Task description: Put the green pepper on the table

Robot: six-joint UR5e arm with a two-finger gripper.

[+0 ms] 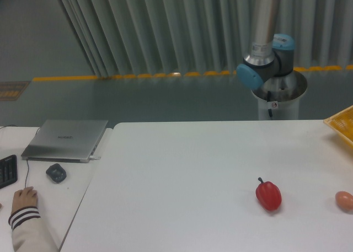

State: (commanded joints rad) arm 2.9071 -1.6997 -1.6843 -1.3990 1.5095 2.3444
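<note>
Frankly, my claw is out of the frame: only my arm (263, 37) shows, rising from its base in the upper right and leaving through the top edge. So whether the claw is released, clenched or carrying something cannot be told from this view. The green pepper is nowhere visible either; it may be up in my claw above the frame, or off to the right, perhaps in the yellow crate (342, 122) whose corner pokes in at the right edge.

On the table (182, 180) lie a red pepper (268, 194) at lower right and an orange-tan egg-like thing (345, 200) near the right edge, well apart from each other.

The risks, as I judge them: coming down on the red pepper or the egg and knocking them rolling, or taking the red pepper for the green one. Releasing too high would let a lobed pepper bounce and roll. A person's hand (24, 198) rests on the desk at lower left, beside a mouse (55, 172) and laptop (66, 139); I should keep away from that side.
</note>
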